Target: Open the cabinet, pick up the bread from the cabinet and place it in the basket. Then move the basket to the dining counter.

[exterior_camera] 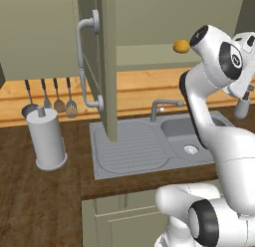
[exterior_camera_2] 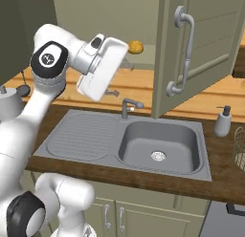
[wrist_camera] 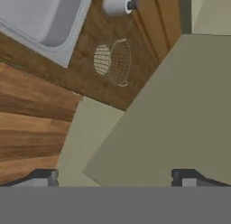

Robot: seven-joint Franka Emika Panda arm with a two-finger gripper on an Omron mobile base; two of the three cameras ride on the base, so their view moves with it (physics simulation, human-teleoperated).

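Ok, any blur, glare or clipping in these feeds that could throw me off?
Left base view: even light, bread sharp and just beside the arm. Right base view: no glare, basket cut by the frame edge. Hand view: rolled and slightly soft, basket mesh faint.

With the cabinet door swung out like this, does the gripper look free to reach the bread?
Probably yes. The cabinet door stands open, the bread sits exposed on the shelf, and nothing lies between. The open gripper faces down toward the basket, so it must turn first.

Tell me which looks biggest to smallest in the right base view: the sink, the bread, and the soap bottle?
1. The sink, by far the biggest.
2. The soap bottle.
3. The bread, smallest, though it sits farther back in the cabinet, so that may make it look smaller.
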